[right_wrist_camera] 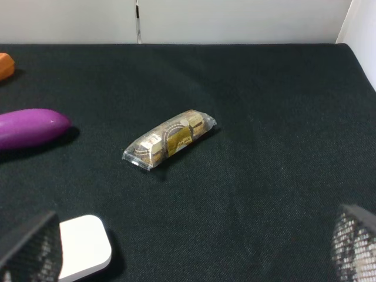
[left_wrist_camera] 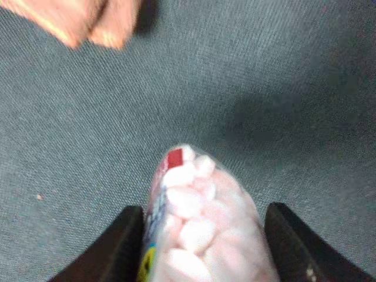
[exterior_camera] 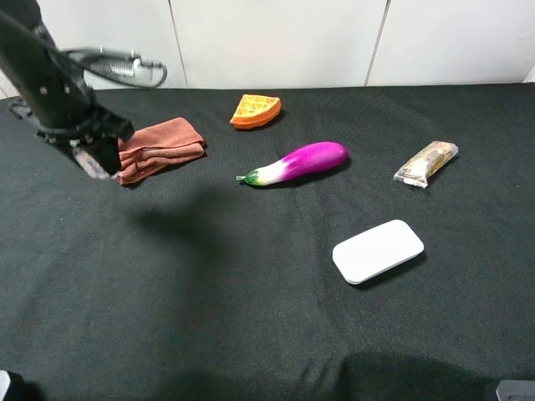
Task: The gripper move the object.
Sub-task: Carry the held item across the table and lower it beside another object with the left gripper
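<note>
- Left gripper (exterior_camera: 94,157) is closed on a plastic-wrapped snack packet, with one dark finger (left_wrist_camera: 123,247) pressed against each side of the clear body
- Pale pinkish-white pieces are seen through the packet wrapper in the left wrist view; a red mark and a coloured label are visible on one side
- In the high view, the packet is located at the far left of the black table cover (exterior_camera: 251,334), just beside the near edge of a folded rust-coloured cloth (exterior_camera: 159,149)
- Contact between the packet and the table cover cannot be determined; a shadow is cast on the cover apart from the packet
- Right gripper (right_wrist_camera: 191,252) is spread wide with nothing between its mesh-patterned fingers (right_wrist_camera: 29,247)
- A wrapped snack bar (right_wrist_camera: 169,138) lies ahead of the right gripper, and a white flat rounded box (exterior_camera: 378,251) lies near its one finger
- A purple toy eggplant (exterior_camera: 297,163) is placed near the table centre, with an orange toy waffle (exterior_camera: 256,110) behind it
</note>
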Motion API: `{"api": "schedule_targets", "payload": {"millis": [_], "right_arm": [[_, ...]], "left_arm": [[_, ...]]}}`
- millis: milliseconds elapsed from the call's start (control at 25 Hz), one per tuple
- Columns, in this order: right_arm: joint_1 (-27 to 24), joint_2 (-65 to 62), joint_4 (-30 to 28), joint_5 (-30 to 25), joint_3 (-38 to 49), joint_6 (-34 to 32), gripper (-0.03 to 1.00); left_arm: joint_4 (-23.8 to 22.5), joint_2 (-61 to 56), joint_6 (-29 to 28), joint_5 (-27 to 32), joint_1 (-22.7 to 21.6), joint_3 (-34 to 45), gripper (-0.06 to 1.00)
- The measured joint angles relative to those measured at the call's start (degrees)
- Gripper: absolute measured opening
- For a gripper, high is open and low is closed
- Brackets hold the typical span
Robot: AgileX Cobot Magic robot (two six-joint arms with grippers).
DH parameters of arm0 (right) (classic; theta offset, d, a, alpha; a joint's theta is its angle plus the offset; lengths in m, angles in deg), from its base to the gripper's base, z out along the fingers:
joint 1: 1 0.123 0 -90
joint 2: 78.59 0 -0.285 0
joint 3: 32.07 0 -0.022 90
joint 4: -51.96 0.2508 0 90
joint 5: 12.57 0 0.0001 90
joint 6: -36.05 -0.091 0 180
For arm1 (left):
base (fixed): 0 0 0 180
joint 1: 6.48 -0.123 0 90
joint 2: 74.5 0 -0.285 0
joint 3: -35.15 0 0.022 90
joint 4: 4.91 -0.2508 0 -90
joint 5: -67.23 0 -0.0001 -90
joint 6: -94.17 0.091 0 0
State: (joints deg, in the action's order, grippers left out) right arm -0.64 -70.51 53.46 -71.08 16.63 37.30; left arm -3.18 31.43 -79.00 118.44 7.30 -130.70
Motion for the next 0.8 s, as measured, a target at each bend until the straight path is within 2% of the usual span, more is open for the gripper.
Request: {"api": "schedule_targets", "payload": {"millis": [360,800], "right_arm": [[0.0,0.0,0.0,0.0,0.0,0.0,0.69],[0.0,0.0,0.0,0.0,0.0,0.0,0.69]], "left_arm": [[1.95,0.04,-1.88,8.24,0.0,-10.87,0.49],[5.58,0.04,-5.58,10.87,0.0,-11.87,0.49]]}}
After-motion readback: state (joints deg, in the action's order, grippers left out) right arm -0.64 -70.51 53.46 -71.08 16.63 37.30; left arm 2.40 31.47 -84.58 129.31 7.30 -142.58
